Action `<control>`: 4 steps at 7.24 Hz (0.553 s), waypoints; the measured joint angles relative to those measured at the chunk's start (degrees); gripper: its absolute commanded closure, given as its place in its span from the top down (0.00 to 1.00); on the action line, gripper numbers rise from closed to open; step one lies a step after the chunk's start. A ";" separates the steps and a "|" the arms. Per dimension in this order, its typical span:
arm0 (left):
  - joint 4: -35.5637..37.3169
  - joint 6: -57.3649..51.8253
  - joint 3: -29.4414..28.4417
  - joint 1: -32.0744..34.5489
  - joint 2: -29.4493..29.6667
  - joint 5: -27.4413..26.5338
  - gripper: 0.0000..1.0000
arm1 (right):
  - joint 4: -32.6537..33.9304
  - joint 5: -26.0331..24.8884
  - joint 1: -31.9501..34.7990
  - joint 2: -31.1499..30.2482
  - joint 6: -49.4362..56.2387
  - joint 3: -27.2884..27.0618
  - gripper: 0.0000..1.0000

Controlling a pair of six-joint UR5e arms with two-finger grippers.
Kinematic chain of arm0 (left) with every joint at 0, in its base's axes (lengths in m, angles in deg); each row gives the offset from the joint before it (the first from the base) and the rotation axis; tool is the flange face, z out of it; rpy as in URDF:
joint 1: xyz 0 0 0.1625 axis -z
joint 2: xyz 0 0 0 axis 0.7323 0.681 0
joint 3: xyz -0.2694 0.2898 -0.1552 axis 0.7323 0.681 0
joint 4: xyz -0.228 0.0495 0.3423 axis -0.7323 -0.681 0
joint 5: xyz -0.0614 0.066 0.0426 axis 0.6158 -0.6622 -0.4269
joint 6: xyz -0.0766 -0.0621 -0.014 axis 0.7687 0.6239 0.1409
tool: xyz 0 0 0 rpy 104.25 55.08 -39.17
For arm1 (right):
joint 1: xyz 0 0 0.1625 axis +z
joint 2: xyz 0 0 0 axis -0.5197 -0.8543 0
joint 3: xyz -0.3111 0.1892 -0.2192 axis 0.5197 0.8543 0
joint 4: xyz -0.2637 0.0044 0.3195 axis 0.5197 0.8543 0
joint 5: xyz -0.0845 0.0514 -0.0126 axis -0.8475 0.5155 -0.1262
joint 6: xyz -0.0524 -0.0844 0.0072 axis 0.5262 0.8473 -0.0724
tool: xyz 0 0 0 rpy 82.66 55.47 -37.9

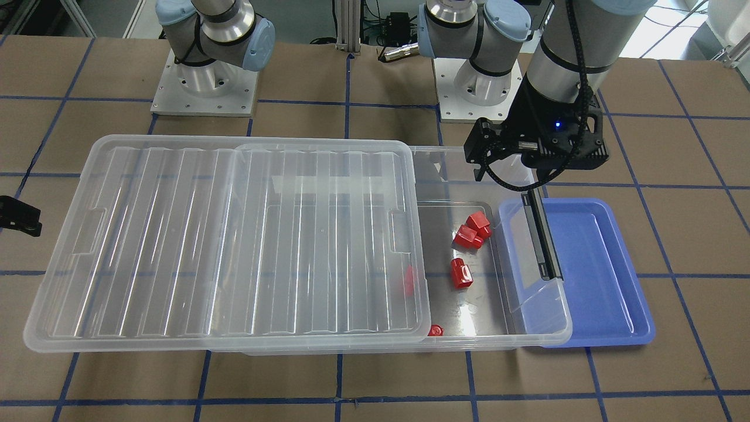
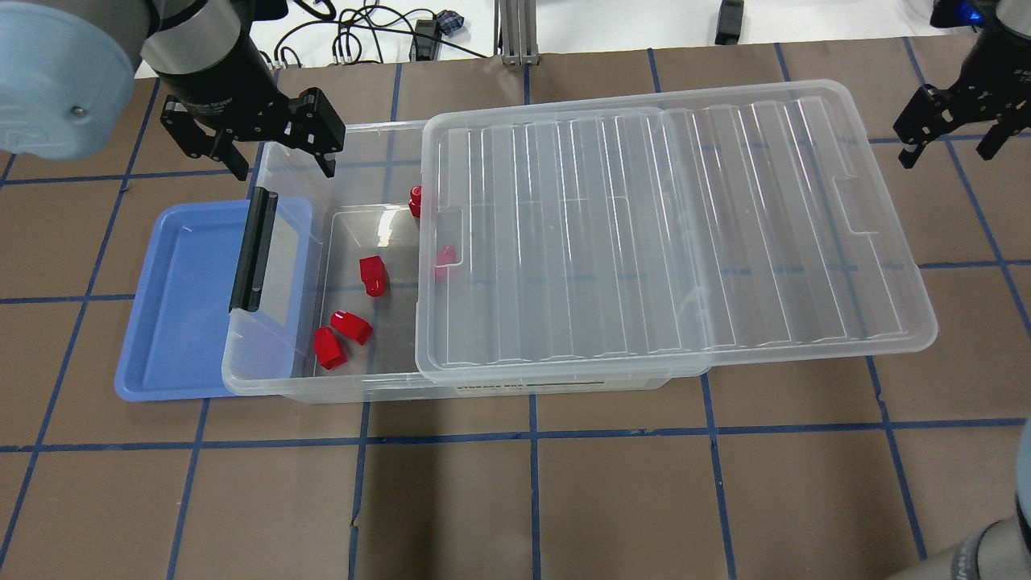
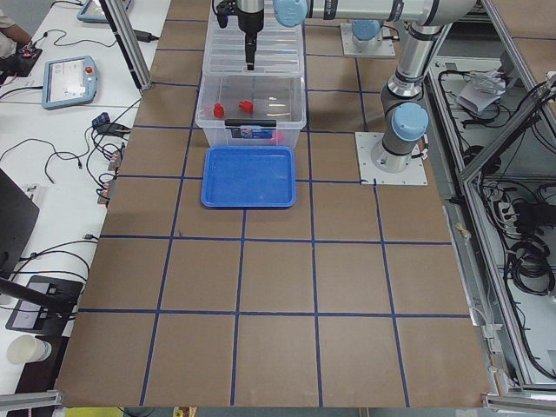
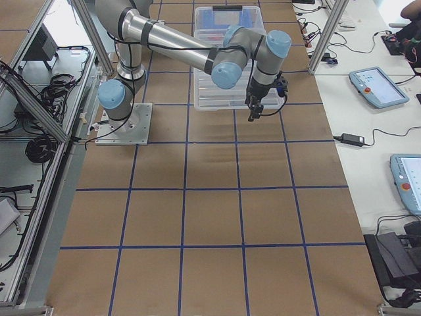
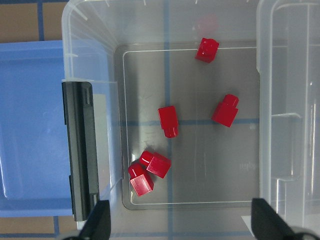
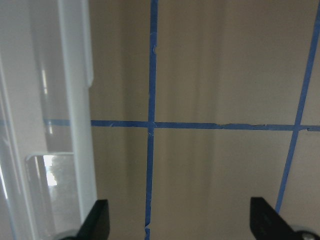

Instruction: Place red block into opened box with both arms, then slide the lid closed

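Several red blocks lie loose on the floor of the clear box (image 2: 278, 379): one (image 5: 168, 120) in the middle, two touching (image 5: 150, 172) near the black bar (image 5: 80, 150), and two at or under the lid's edge. The ribbed clear lid (image 2: 668, 234) covers most of the box and overhangs its right end, leaving the left end uncovered. My left gripper (image 2: 285, 171) hangs open and empty above the middle of that uncovered end. Beyond the lid's right short end, my right gripper (image 2: 946, 153) is open and empty over bare table.
A blue tray (image 2: 177, 322) lies at the box's left end, partly under its black-barred side. Brown table with blue tape lines (image 6: 150, 125) surrounds the box. The arm bases (image 1: 205, 88) stand at the robot's side of the table.
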 measured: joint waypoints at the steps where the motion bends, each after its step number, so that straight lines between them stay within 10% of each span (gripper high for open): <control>1: -1.32 0.00 -0.72 0.01 -0.16 -0.09 1.00 | 0.54 0.05 -0.80 0.22 -0.04 -0.71 1.00; 4: -1.89 -0.01 -1.26 0.11 0.14 -0.17 1.00 | 4.53 0.11 -1.24 -0.05 -0.47 -5.20 1.00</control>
